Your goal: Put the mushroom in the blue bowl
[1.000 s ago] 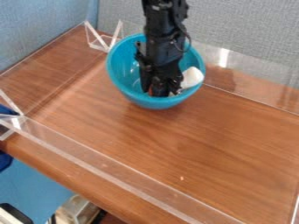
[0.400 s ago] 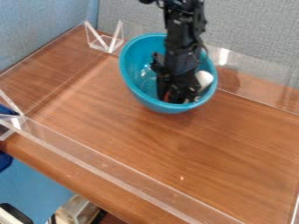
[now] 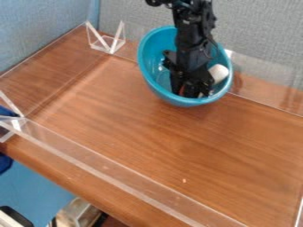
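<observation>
Because my fingers reach down inside the blue bowl (image 3: 155, 80), the way out matters most now. My gripper (image 3: 193, 89) is closed narrow, its dark tips low within the rim; the angle hides whether anything is pinched between them. Just beside those tips, on the side away from the clear-sided frame (image 3: 105, 38), shows a pale, rounded piece that I take for the mushroom (image 3: 219, 73), and it looks to be inside the bowl.

If it is lying free there, I should rise straight up, keeping my knuckles off the wall, since a sideways drag could slide or tip the bowl. If some part is still pinched, I should part my fingers only a little, low down, then lift gently so that it doesn't ride up with me and roll over the rim.

My fingers are black and knobbly, full of joints and hard edges, against a smooth, glossy turquoise curve that takes the light softly. The mushroom's visible part is matt white and blunt. Beneath and in front of me spreads the wooden table (image 3: 154, 146), warm brown with a faint sheen; behind me stands a grey wall (image 3: 267, 34) with a finely woven, fabric-like grain.
</observation>
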### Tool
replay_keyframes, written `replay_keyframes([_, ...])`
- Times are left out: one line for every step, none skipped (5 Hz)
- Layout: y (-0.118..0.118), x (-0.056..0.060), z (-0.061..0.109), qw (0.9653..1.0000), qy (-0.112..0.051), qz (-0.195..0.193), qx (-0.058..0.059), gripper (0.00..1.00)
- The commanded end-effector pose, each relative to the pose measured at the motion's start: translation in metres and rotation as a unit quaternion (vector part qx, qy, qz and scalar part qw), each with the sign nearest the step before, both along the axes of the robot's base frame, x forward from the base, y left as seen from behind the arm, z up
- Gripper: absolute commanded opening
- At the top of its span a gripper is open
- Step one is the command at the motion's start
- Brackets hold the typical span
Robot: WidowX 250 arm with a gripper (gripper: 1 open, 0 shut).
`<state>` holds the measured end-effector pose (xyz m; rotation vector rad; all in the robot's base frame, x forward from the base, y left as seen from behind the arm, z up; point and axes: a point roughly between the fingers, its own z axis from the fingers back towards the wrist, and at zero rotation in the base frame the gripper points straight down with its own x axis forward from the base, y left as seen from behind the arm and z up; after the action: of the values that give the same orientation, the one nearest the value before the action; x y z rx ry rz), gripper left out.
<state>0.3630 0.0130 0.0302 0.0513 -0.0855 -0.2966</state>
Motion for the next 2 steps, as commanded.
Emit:
replay_keyframes([0.0133,-0.0069,-0.0165,0.9991,0.032,0.028,0.005,0.00])
replay_keyframes([0.0119,-0.0077,-0.0158,0.9986,0.037,0.037,0.005,0.00])
